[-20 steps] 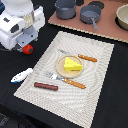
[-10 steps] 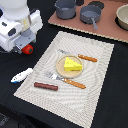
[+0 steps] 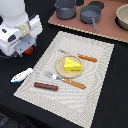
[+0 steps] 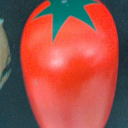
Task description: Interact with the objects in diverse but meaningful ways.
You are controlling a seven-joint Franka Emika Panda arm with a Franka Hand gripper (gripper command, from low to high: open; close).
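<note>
Red tomato [image 4: 70,65] right under my gripper looks hard, light, slick plastic, so I'd pinch its widest middle; can't tell the jaws.

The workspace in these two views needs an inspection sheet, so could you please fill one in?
Surface: striped placemat on a dark table.
Job's things: cheese wedge on the tan plate; sausage on the placemat; white-and-blue toy train off its edge; tomato fills the wrist view, partly seen under the arm; grey pot on the brown board.
Clutter: orange-handled cutlery beside the plate; saucepan.
Gripper: fingers not visible.
Cables: nothing seen.
Surroundings: bowl, the exterior view's right edge.
</note>
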